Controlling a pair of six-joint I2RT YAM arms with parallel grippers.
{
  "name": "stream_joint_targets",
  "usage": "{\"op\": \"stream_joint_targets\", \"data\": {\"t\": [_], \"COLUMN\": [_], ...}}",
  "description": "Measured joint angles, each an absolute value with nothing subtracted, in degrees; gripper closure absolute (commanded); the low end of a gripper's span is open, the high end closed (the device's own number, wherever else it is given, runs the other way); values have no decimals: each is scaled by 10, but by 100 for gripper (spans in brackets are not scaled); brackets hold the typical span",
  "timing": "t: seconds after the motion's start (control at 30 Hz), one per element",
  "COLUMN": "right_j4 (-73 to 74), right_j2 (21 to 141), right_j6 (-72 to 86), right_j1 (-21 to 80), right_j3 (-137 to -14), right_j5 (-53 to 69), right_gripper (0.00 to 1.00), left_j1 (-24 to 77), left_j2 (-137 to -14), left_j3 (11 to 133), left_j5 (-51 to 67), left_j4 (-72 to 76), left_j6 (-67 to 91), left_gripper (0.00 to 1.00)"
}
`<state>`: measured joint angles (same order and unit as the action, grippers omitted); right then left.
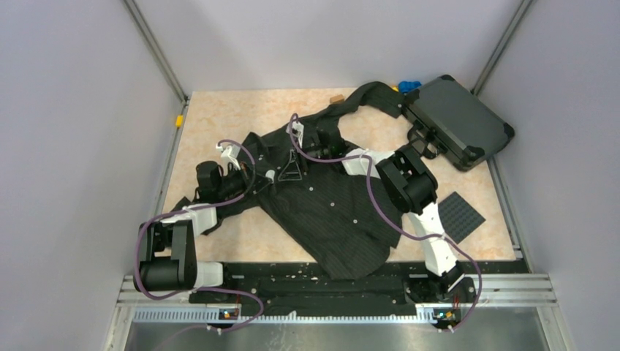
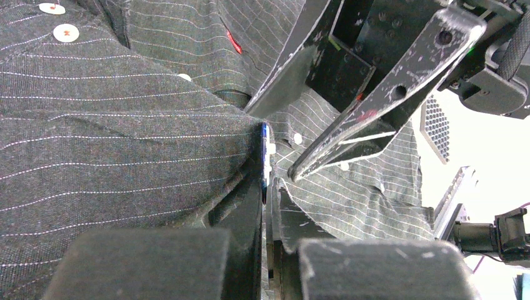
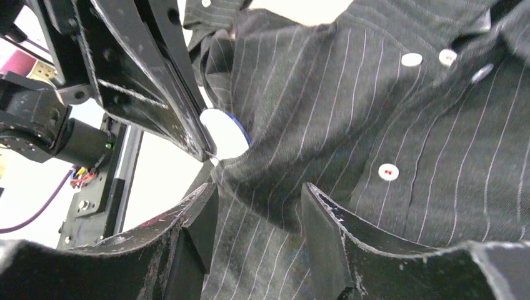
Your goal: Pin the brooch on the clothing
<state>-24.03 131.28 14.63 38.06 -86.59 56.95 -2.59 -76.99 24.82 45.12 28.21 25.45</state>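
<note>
The table [image 1: 219, 117] is a pale stone-patterned slab, and most of its middle is taken up by the clothing [image 1: 329, 212], a black pinstriped shirt lying rumpled with one sleeve trailing off toward the far wall. Both arms reach in over it and their grippers meet nose to nose above the shirt's upper front.

Beyond the right gripper [image 3: 256, 212] and off to its right sits a dark hard case [image 1: 457, 121], set at an angle in the far corner. Back behind that gripper, out past its arm's elbow on the right, a dark studded plate [image 1: 460, 214] lies flat on the table. A bright blue toy piece [image 1: 409, 85] sits farther off than either gripper, just beside the case's far left corner.

The right gripper's jaws stand apart, with a raised fold of shirt between them; neither pad seems to press it. The left gripper [image 2: 267, 184] is pinched tight, fingertips together, on the brooch [image 3: 225, 131].

The brooch stands on edge right at the left gripper's tips, a small disc with a pale face and a blue rim, sticking out just past them and tight against the shirt fold. It lies just ahead of the right gripper's open fingers. A small red tag [image 2: 234, 42] shows on the cloth beyond the left gripper, and white buttons [image 3: 411, 59] dot the placket to the right gripper's right.
</note>
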Motion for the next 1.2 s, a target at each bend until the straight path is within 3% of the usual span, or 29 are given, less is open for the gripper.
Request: {"op": "stream_joint_targets", "data": {"t": [0.3,1.2], "right_j4": [-251,-279], "right_j2": [1313,1347], "right_j6": [153,188], "right_j1": [381,385], "right_j3": [-894,-919], "right_j5": [584,612], "right_gripper": [53,56], "left_j1": [-26,-27], "left_j2": [-770,-772], "left_j3": [248,248], "left_j5": [460,470], "left_j4": [292,301], "left_j6": [258,269], "left_gripper": [100,100]}}
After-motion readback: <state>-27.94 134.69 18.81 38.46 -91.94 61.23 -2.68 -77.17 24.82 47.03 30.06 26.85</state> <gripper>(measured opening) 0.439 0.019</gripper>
